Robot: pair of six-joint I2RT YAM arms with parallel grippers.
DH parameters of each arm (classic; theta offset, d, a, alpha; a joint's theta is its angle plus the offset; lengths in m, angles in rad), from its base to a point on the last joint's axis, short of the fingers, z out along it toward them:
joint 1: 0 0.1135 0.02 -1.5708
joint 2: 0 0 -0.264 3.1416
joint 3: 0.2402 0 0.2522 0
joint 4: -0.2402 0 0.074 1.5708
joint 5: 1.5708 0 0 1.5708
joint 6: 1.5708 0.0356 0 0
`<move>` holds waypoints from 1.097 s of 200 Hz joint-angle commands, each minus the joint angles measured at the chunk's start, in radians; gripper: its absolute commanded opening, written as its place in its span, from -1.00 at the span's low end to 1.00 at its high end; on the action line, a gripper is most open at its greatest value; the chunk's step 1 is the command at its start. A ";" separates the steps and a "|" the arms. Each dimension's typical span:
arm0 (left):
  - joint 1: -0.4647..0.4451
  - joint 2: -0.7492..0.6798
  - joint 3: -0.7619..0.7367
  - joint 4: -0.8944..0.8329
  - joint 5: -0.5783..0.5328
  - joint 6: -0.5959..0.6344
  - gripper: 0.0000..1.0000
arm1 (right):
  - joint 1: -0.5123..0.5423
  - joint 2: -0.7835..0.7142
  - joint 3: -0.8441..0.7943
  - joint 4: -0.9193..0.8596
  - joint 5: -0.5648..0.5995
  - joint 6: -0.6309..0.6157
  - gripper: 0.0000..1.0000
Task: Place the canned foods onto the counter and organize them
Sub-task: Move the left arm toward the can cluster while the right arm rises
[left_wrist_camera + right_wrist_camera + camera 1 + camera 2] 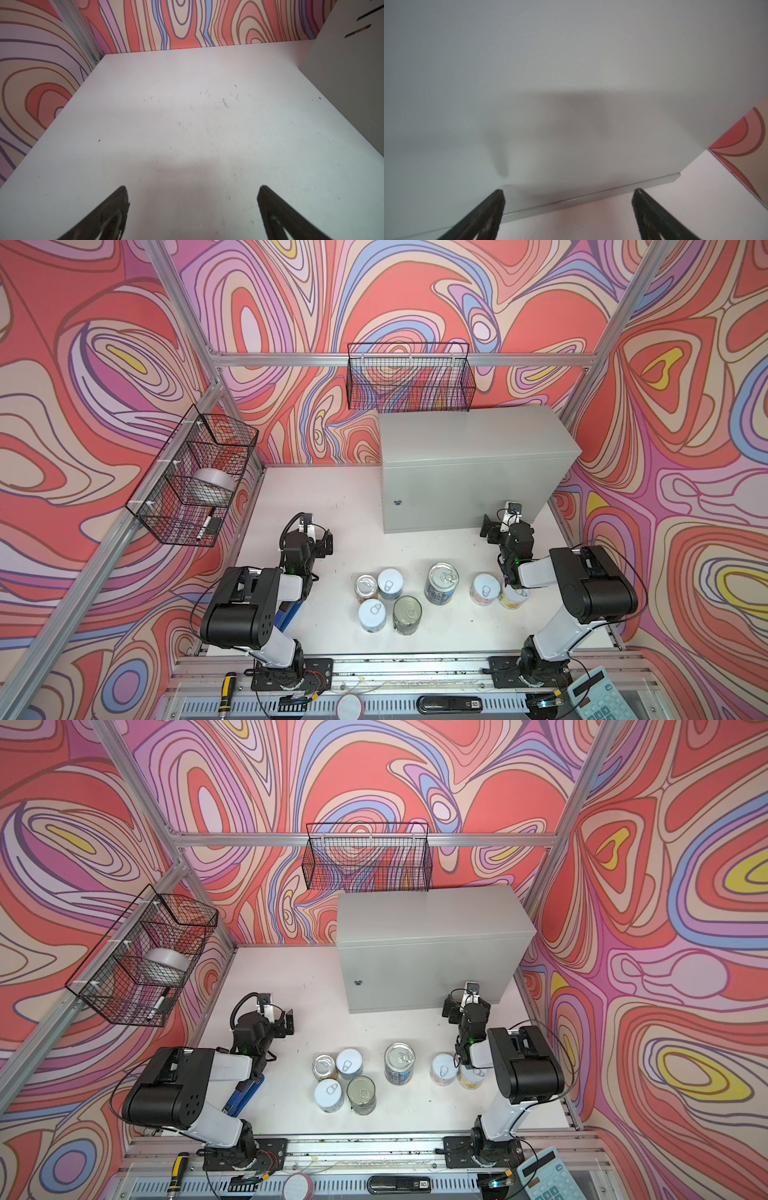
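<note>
Pale-blue plastic calculator (594,695) lies at the near edge, well apart from the large light-grey metal cabinet (469,439). 7 small cylindrical pull-tab tins (443,583) stand upright on the white tabletop (332,497) in front of the cabinet. Left gripper (192,193): jaws spread wide, empty, left of the cabinet's front corner. Right gripper (569,193): jaws spread wide, empty, close before the cabinet's front face.

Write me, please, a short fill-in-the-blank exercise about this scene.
1. The canned foods all stand on the ___, none on the counter.
2. The tape roll lies in a wire ___.
3. The left tool and the right tool are both ___.
Missing words: table; basket; open.
</note>
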 commanded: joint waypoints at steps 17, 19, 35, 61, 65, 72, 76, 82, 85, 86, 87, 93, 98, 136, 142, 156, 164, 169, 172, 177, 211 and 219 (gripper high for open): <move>0.005 -0.019 0.007 -0.004 0.009 0.005 1.00 | -0.004 0.009 0.008 -0.003 -0.005 0.005 0.97; 0.005 -0.020 0.006 -0.004 0.008 0.006 1.00 | -0.004 0.009 0.007 -0.002 -0.005 0.005 0.97; 0.004 -0.028 0.000 0.000 0.019 0.009 1.00 | -0.004 0.007 0.001 0.015 0.011 0.003 0.95; -0.008 -0.098 0.006 -0.071 0.002 0.017 1.00 | -0.004 -0.075 0.035 -0.122 0.090 0.030 0.96; -0.009 -0.108 0.009 -0.087 -0.005 0.015 1.00 | -0.003 -0.081 0.043 -0.139 0.090 0.030 0.97; -0.013 -0.124 0.017 -0.113 -0.017 0.016 1.00 | -0.003 -0.092 0.061 -0.179 0.105 0.033 0.97; -0.016 -0.132 0.023 -0.128 -0.028 0.018 1.00 | -0.003 -0.101 0.069 -0.203 0.118 0.038 0.97; -0.025 -0.145 0.029 -0.149 -0.047 0.022 1.00 | -0.003 -0.112 0.088 -0.242 0.135 0.045 0.97; -0.029 -0.151 0.032 -0.159 -0.060 0.026 1.00 | -0.003 -0.119 0.097 -0.263 0.141 0.047 0.97; -0.032 -0.153 0.033 -0.161 -0.064 0.027 1.00 | -0.003 -0.122 0.098 -0.270 0.144 0.048 0.97; -0.035 -0.156 0.034 -0.164 -0.069 0.028 1.00 | -0.003 -0.124 0.102 -0.277 0.145 0.048 0.97; -0.050 -0.169 0.038 -0.179 -0.096 0.036 1.00 | -0.003 -0.144 0.119 -0.316 0.152 0.050 0.97; -0.063 -0.180 0.041 -0.188 -0.120 0.044 1.00 | -0.003 -0.163 0.130 -0.347 0.153 0.056 0.97; -0.180 -0.238 0.081 -0.268 -0.315 0.088 1.00 | -0.003 -0.317 0.192 -0.556 0.124 0.114 0.97; -0.191 -0.247 0.092 -0.292 -0.331 0.076 1.00 | -0.004 -0.339 0.198 -0.591 0.119 0.119 0.97; -0.222 -0.277 0.115 -0.358 -0.364 0.052 1.00 | -0.003 -0.380 0.212 -0.669 0.109 0.138 0.97; -0.241 -0.291 0.125 -0.386 -0.379 0.042 1.00 | -0.003 -0.401 0.218 -0.708 0.096 0.155 0.97; -0.249 -0.297 0.127 -0.399 -0.378 0.038 1.00 | -0.004 -0.413 0.217 -0.722 0.099 0.161 0.97; -0.254 -0.300 0.128 -0.402 -0.375 0.037 1.00 | -0.005 -0.420 0.217 -0.730 0.098 0.164 0.97; -0.260 -0.302 0.129 -0.409 -0.374 0.039 1.00 | -0.006 -0.433 0.217 -0.748 0.094 0.169 0.97; -0.340 -0.317 0.148 -0.530 -0.466 0.028 1.00 | -0.009 -0.519 0.227 -0.861 0.014 0.210 0.97; -0.370 -0.327 0.184 -0.551 -0.490 0.029 1.00 | -0.009 -0.531 0.231 -0.890 -0.001 0.220 0.97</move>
